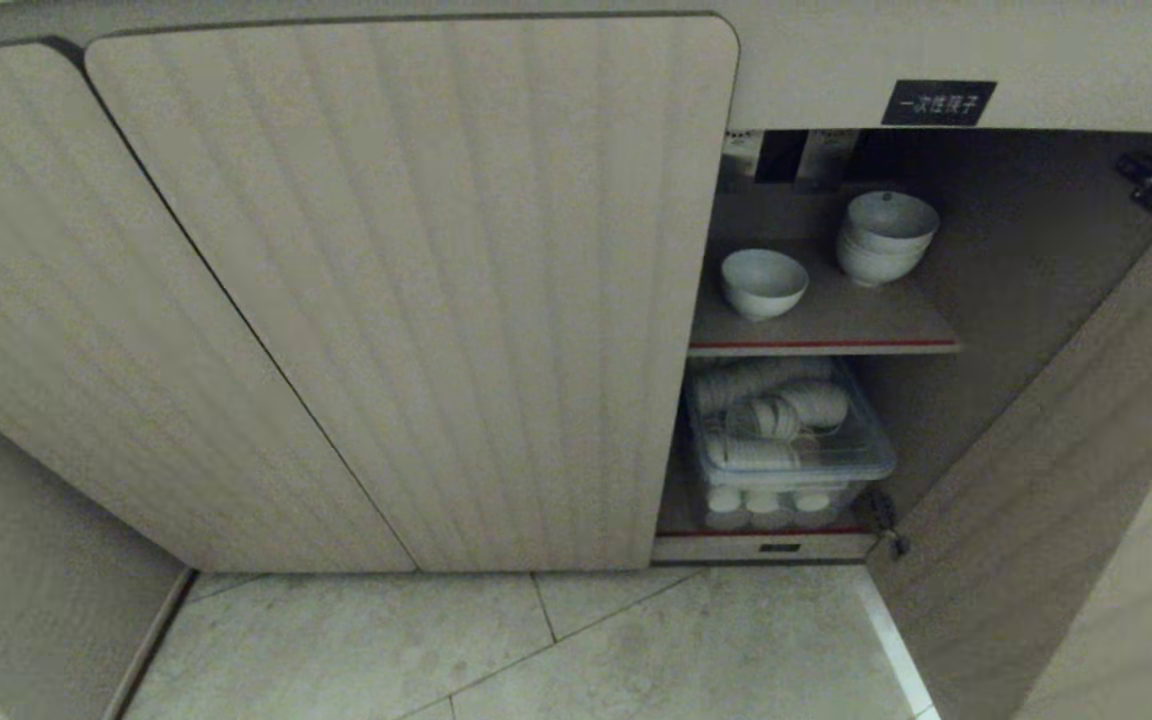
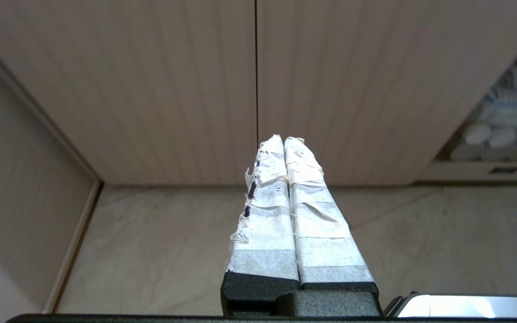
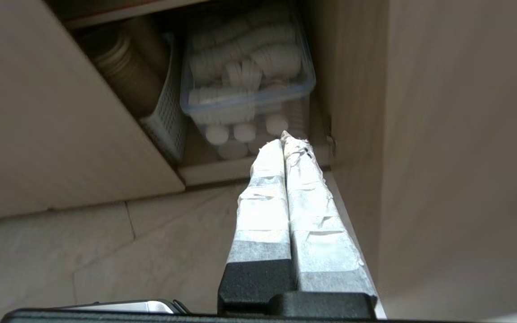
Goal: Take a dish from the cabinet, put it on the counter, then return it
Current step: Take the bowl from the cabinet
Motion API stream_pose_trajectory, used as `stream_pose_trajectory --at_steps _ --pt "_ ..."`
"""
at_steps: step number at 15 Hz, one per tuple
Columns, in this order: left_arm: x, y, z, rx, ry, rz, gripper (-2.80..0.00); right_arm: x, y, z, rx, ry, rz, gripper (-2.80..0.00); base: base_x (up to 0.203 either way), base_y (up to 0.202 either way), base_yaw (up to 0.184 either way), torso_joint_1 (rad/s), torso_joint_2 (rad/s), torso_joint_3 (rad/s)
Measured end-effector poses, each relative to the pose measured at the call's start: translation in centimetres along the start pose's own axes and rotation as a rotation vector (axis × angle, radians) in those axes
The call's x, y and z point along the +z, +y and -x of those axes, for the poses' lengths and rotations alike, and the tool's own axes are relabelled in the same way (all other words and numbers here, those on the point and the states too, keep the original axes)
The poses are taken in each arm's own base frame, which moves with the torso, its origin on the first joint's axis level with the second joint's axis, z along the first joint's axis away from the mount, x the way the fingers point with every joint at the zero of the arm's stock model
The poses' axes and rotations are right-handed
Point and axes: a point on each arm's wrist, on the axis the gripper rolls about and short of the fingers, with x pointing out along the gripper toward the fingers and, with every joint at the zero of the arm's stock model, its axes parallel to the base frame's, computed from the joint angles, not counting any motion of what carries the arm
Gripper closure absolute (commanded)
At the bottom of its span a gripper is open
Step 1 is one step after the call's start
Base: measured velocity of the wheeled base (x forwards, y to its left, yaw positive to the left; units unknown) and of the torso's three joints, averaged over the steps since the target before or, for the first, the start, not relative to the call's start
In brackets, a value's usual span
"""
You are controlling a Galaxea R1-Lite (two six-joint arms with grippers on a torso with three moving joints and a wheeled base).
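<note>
ribbed beige cabinet (image 1: 416,300) open, round white dish (image 1: 763,283) on brown shelf, taped left end effector (image 2: 284,140) and right end effector (image 3: 284,137) pressed closed

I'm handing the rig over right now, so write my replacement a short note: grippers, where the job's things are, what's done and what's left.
Left gripper: shut, empty, low over the floor tiles facing the closed ribbed doors.
Right gripper: shut, empty, low, pointing into the open compartment's bottom.
The low cabinet with beige ribbed doors has its right-hand door swung open.
The small single white ceramic bowl sits on the brown red-edged upper shelf, apart from the stack of white bowls. Below is a clear plastic lidded box.
The counter is not in view.
Done: door open.
Left, as things lie: lift the bowl out, set it on the counter, return it.
</note>
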Motion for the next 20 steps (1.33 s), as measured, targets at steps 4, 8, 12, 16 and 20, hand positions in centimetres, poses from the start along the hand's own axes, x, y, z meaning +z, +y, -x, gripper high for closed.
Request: stream_pose_trajectory --at_steps 4,8,12,16,20 --pt "0.00 0.00 0.00 0.000 0.000 0.001 0.00 -0.02 0.00 0.00 0.000 0.001 0.000 0.00 0.195 0.000 0.001 0.001 0.00 0.003" --pt "0.00 0.00 0.00 0.000 0.000 0.000 0.00 -0.02 0.00 0.00 0.000 0.001 0.000 0.00 0.197 0.000 0.000 0.001 0.00 0.003" --pt "0.00 0.00 0.00 0.000 0.000 0.000 0.00 -0.01 0.00 0.00 0.001 0.001 0.000 0.00 0.150 0.000 0.000 0.007 0.00 0.000" --pt "0.00 0.00 0.00 0.000 0.000 0.001 0.00 -0.01 0.00 0.00 0.000 0.000 0.000 0.00 0.000 0.000 0.000 0.000 0.00 0.000" --pt "0.00 0.00 0.00 0.000 0.000 0.001 0.00 -0.02 0.00 0.00 0.000 0.001 0.000 0.00 0.000 0.000 0.000 0.000 0.00 0.000"
